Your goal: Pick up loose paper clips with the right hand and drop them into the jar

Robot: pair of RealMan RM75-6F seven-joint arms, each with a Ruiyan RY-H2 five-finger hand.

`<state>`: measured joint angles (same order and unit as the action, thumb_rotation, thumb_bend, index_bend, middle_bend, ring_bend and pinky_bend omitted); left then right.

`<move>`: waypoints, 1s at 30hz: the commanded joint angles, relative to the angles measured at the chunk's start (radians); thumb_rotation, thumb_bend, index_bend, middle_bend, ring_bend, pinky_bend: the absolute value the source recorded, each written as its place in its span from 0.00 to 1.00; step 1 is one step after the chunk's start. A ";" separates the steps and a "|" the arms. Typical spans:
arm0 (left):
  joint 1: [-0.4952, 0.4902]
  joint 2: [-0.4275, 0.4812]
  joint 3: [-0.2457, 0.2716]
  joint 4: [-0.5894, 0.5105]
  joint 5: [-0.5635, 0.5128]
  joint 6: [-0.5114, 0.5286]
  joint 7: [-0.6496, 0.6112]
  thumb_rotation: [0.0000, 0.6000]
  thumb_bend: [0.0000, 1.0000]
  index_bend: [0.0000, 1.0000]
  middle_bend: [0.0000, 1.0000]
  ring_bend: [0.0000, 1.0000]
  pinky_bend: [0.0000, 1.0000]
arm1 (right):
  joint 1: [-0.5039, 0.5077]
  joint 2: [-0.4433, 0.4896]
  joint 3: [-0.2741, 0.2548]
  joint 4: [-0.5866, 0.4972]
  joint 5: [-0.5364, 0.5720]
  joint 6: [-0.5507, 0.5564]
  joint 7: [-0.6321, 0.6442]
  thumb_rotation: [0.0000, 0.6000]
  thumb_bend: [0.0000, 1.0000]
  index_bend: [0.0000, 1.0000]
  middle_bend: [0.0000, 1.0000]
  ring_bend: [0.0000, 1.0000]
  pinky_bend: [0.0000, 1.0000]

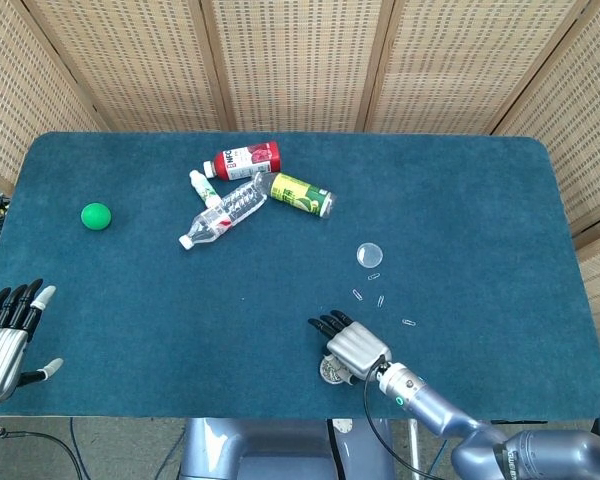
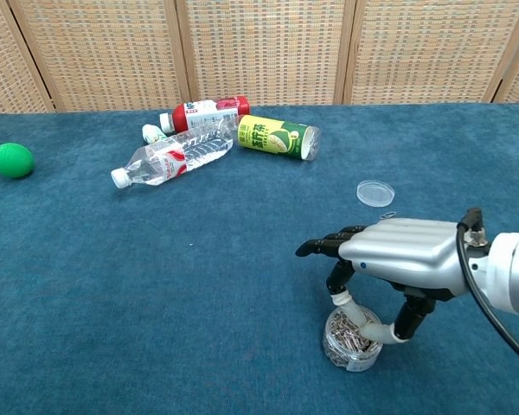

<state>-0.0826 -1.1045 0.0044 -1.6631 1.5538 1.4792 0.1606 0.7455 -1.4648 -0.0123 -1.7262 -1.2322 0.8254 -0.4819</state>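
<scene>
The clear jar [image 2: 352,339] of paper clips stands near the table's front edge, partly under my right hand [image 2: 398,259]; in the head view the jar [image 1: 330,371] peeks out beside that hand [image 1: 355,347]. The white thumb meets a dark finger right over the jar's mouth, pinching a paper clip that is hidden between the tips. The other fingers [image 2: 324,244] stretch out to the left. Loose paper clips [image 1: 380,300] lie on the cloth just beyond the hand. My left hand [image 1: 5,335] rests at the front left corner, fingers apart, holding nothing.
The jar's clear lid [image 2: 374,192] lies behind the right hand, with one clip [image 2: 387,213] beside it. Several bottles [image 2: 177,156], one with a yellow-green label [image 2: 277,137], lie at the back centre. A green ball [image 2: 12,160] sits far left.
</scene>
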 commanded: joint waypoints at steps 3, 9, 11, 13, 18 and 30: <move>-0.001 0.001 0.000 -0.001 -0.001 -0.002 -0.001 1.00 0.00 0.00 0.00 0.00 0.00 | 0.004 -0.004 0.001 -0.013 0.003 0.007 -0.014 1.00 0.41 0.66 0.00 0.00 0.00; 0.000 0.004 -0.001 -0.004 0.000 0.001 -0.003 1.00 0.00 0.00 0.00 0.00 0.00 | 0.011 -0.005 -0.001 -0.016 0.026 0.001 -0.034 1.00 0.39 0.60 0.00 0.00 0.00; 0.000 0.004 -0.001 -0.003 0.001 0.002 -0.005 1.00 0.00 0.00 0.00 0.00 0.00 | 0.015 -0.001 -0.002 -0.021 0.042 -0.004 -0.042 1.00 0.34 0.50 0.00 0.00 0.00; 0.000 0.005 0.000 -0.003 0.002 0.002 -0.007 1.00 0.00 0.00 0.00 0.00 0.00 | 0.017 0.002 -0.002 -0.026 0.053 -0.002 -0.052 1.00 0.33 0.46 0.00 0.00 0.00; 0.001 0.006 0.000 -0.003 0.006 0.006 -0.011 1.00 0.00 0.00 0.00 0.00 0.00 | 0.020 0.009 -0.002 -0.044 0.063 0.011 -0.067 1.00 0.32 0.45 0.00 0.00 0.00; 0.002 0.008 0.001 -0.002 0.007 0.008 -0.015 1.00 0.00 0.00 0.00 0.00 0.00 | -0.004 0.070 0.043 -0.078 0.054 0.097 -0.016 1.00 0.32 0.45 0.00 0.00 0.00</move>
<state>-0.0803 -1.0965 0.0051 -1.6652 1.5613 1.4872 0.1454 0.7480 -1.4051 0.0224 -1.8046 -1.1808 0.9123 -0.5073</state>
